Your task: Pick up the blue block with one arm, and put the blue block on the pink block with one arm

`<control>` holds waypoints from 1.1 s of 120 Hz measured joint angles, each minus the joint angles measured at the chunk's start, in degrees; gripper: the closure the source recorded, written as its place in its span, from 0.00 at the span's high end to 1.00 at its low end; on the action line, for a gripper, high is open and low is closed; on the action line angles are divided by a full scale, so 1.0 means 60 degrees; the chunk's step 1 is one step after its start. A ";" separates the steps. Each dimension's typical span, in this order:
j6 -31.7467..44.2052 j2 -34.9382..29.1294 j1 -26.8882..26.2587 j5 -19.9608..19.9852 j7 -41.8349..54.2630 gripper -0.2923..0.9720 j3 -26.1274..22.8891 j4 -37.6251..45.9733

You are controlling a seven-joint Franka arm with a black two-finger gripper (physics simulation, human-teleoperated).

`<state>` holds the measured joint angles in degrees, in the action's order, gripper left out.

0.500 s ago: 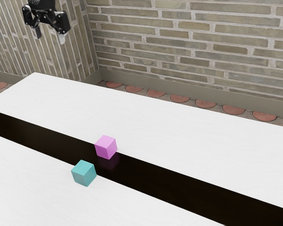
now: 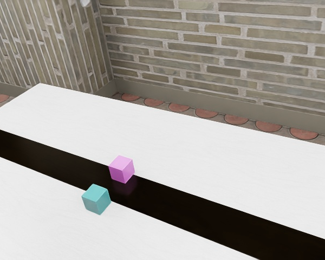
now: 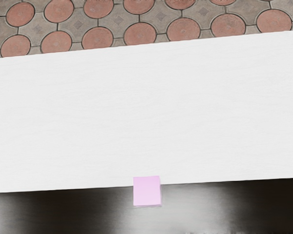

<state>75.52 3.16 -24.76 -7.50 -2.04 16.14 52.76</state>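
A small turquoise-blue block (image 2: 96,199), a matte, clean-edged cube, rests on the white worktop (image 2: 216,157) toward its near edge, just beside the black stripe (image 2: 206,214) crossing it. A pink block (image 2: 122,168) (image 3: 147,190) sits near it on the stripe's far border, not touching. A pale sliver of the end effector (image 2: 85,2) shows high above the far corner; its opening cannot be told, and nothing is seen in its hold.

I see my white table (image 2: 216,146) crossed by a glossy black stripe (image 2: 206,216), which runs from the exterior view's left down to its lower right. Behind the table stand brick walls (image 2: 216,43) with a grey skirting (image 2: 216,93). The floor (image 3: 97,36) has round red-brown tiles.
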 joint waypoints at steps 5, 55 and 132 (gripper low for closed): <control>0.0024 0.0056 -0.0061 -0.0006 -0.0060 0.75 0.0104 0.0033; 0.3320 0.0173 0.2321 0.0098 -0.0529 0.75 -0.0762 0.5728; 1.0459 -0.0721 0.1049 0.0652 -0.0267 0.75 -0.0657 1.3858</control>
<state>138.28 -1.16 -18.46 -3.58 -3.64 12.20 135.90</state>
